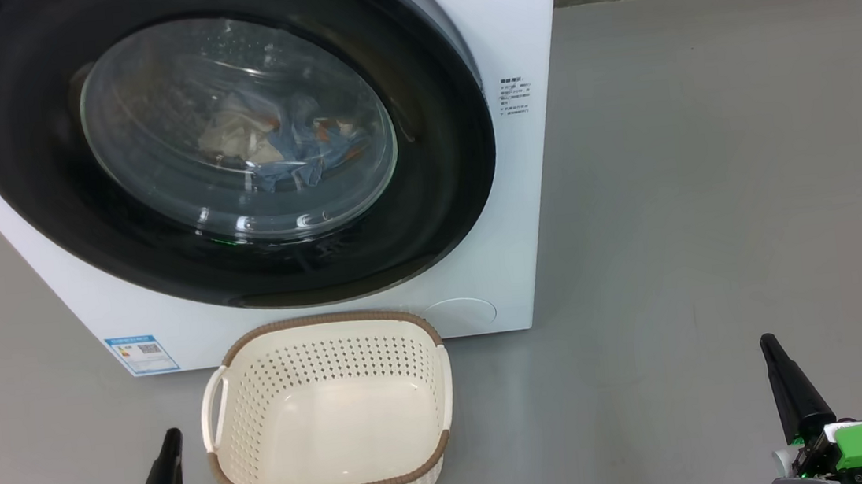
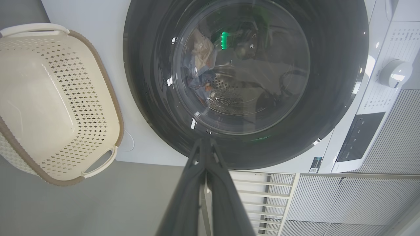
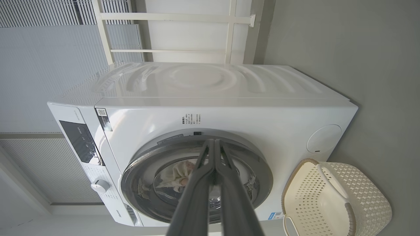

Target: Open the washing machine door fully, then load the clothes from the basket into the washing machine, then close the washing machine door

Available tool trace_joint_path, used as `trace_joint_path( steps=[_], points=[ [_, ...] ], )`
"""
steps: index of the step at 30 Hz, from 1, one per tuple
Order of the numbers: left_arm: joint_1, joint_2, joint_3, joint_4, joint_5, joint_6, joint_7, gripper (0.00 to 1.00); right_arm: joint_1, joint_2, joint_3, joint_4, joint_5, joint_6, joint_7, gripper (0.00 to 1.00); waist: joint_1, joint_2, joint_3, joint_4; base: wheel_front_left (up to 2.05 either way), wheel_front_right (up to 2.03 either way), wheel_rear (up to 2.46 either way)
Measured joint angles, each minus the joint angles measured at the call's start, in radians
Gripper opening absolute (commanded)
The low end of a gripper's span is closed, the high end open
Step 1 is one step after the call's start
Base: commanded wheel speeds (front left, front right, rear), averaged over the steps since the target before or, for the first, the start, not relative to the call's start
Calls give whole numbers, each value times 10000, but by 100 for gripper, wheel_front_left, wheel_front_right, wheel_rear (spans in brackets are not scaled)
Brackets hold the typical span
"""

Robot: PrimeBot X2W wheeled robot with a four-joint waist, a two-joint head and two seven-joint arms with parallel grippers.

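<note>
Finds the washing machine door pressed shut against the washing machine, with the clothes lying in the drum behind its glass. Shows the basket empty on the floor just in front of the machine, likely set there for a short carry. Has the left gripper and right gripper low, either side of the basket and clear of it, fingers pressed together on nothing, probably parked with the task seemingly complete

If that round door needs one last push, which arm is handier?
Probably left: the left gripper lines up with the washing machine door; the right gripper is wide of the washing machine.
</note>
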Motion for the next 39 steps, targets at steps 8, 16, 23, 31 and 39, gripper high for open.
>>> trace_joint_path(
  steps=[8, 16, 23, 31, 39],
  points=[
    [0, -2, 4, 0, 0, 0, 0, 0, 0, 2, 0, 0, 0, 0, 0, 0, 0, 0, 0, 0, 0, 0, 0],
    [0, -6, 8, 0, 0, 0, 0, 0, 0, 2, 0, -2, 0, 0, 0, 0, 0, 0, 0, 0, 0, 0, 0],
    [0, -10, 12, 0, 0, 0, 0, 0, 0, 2, 0, -2, 0, 0, 0, 0, 0, 0, 0, -1, 0, 0, 0],
    [-1, -13, 13, 0, 0, 0, 2, 0, -1, 2, -2, -2, 0, 0, 0, 0, 0, 0, 0, 0, 0, 0, 0],
    [-1, -13, 13, 0, 0, 0, 2, 0, -1, 2, -2, -2, 0, 0, 0, 0, 0, 0, 0, 0, 0, 0, 0]
  ],
)
